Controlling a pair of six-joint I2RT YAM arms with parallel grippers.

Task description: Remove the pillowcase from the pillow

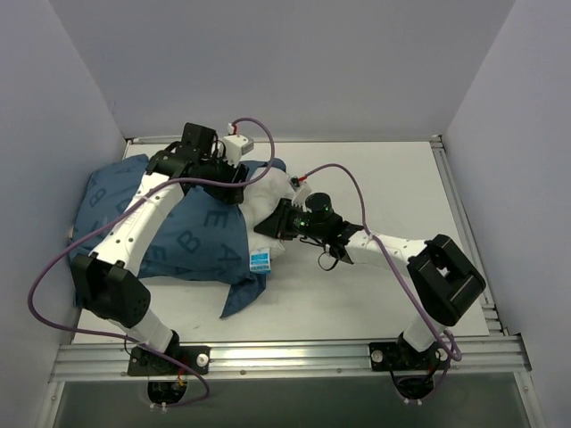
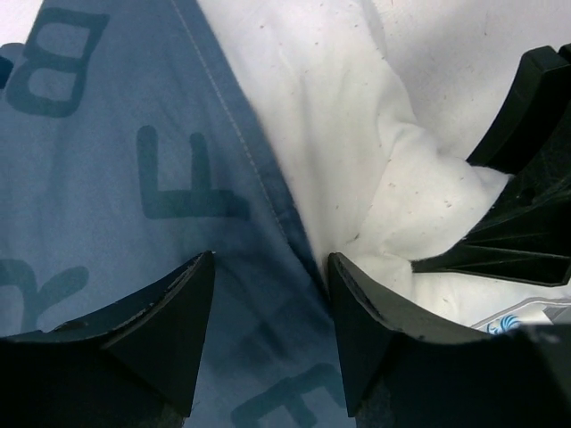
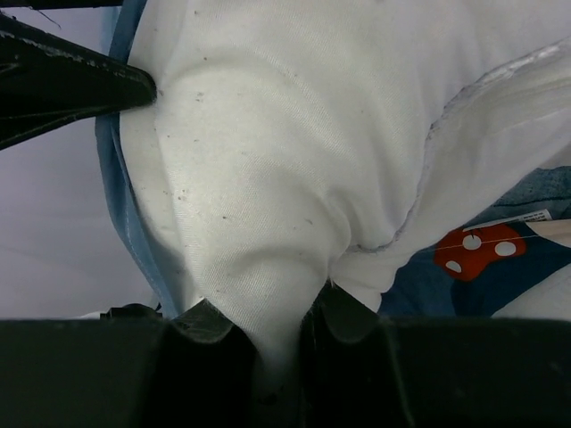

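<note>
Jaws on the right gripper (image 3: 268,312) pinch a bunched fold of the pillow (image 3: 268,160); those on the left gripper (image 2: 272,267) stand apart over the pillowcase (image 2: 116,178) hem, just beside the pillow's bared end. Peeling looks barely begun (most of the pillow is covered). Next, the left should close on the hem and draw away from the pinch. Seen from above, the pillow's long axis runs left to right, bared end pointing right.
</note>
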